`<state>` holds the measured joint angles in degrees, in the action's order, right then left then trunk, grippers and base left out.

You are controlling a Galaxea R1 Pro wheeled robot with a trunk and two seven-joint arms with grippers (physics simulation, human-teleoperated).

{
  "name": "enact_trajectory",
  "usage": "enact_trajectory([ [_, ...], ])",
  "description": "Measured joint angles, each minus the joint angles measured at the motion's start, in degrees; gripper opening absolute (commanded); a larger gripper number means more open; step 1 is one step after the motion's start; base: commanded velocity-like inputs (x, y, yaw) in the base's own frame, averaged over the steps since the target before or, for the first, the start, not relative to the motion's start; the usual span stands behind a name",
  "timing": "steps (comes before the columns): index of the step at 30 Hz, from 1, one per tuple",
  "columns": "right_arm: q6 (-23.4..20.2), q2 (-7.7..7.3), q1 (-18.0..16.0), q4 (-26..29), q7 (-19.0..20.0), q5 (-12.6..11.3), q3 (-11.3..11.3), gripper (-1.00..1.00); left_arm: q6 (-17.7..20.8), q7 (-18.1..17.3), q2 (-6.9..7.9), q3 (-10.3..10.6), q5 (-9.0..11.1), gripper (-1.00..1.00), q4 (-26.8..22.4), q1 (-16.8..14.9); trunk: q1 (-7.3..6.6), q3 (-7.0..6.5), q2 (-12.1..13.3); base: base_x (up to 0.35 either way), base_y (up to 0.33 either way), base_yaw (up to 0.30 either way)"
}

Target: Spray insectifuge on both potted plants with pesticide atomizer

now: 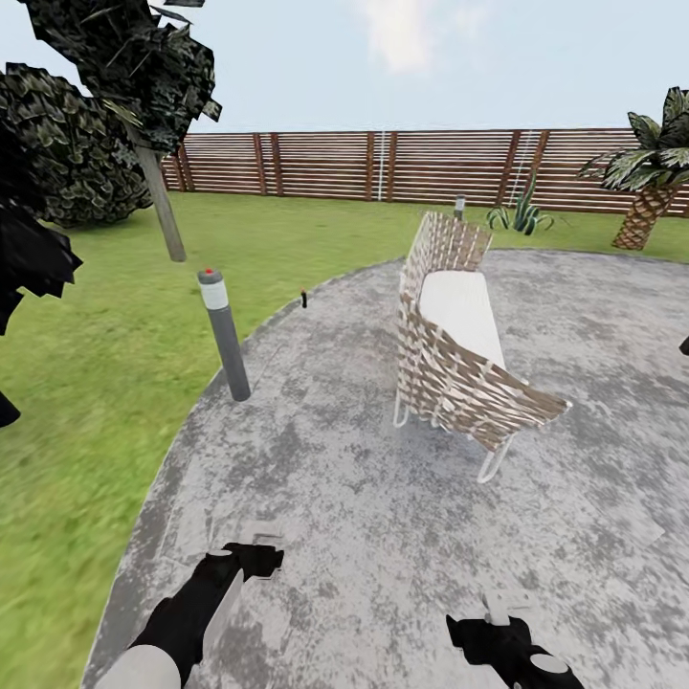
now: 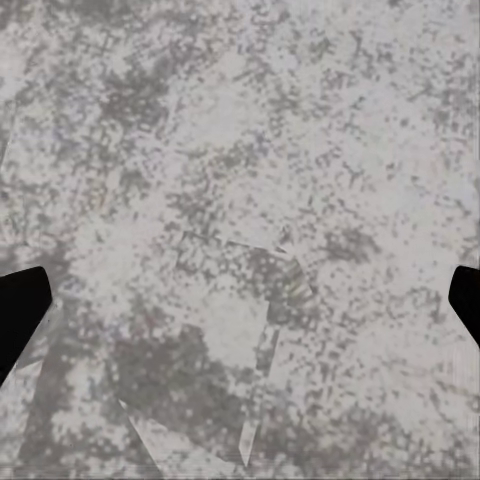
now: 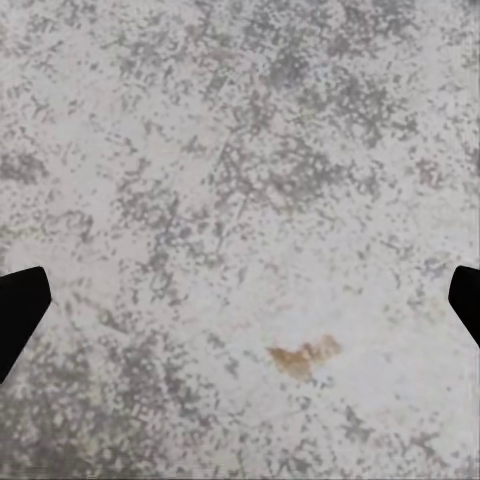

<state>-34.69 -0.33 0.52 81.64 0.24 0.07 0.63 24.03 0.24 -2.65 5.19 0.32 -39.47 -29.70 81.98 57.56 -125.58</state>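
At the lower left the left gripper and at the lower right the right gripper are hanging spread and empty over the grey paving, apparently for travel; the atomizer's whereabouts I cannot tell.

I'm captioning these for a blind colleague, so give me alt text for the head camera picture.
A woven garden chair with a white cushion stands on round grey paving, a grey bollard post at the paving's edge beside the lawn. A brown slatted fence, bushes and a palm lie beyond; both black grippers, left and right, hang empty below.
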Motion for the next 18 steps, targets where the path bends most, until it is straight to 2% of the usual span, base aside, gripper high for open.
enact_trajectory([
  [18, 0.0, 0.01, 0.0, 0.0, 0.0, 0.0, 0.0, 1.0, 0.0, 0.0, 0.0, 0.0, 0.0, 1.0, 0.0, 0.0, 0.0, 0.0, 0.0, 0.328, 0.193, 0.0],
])
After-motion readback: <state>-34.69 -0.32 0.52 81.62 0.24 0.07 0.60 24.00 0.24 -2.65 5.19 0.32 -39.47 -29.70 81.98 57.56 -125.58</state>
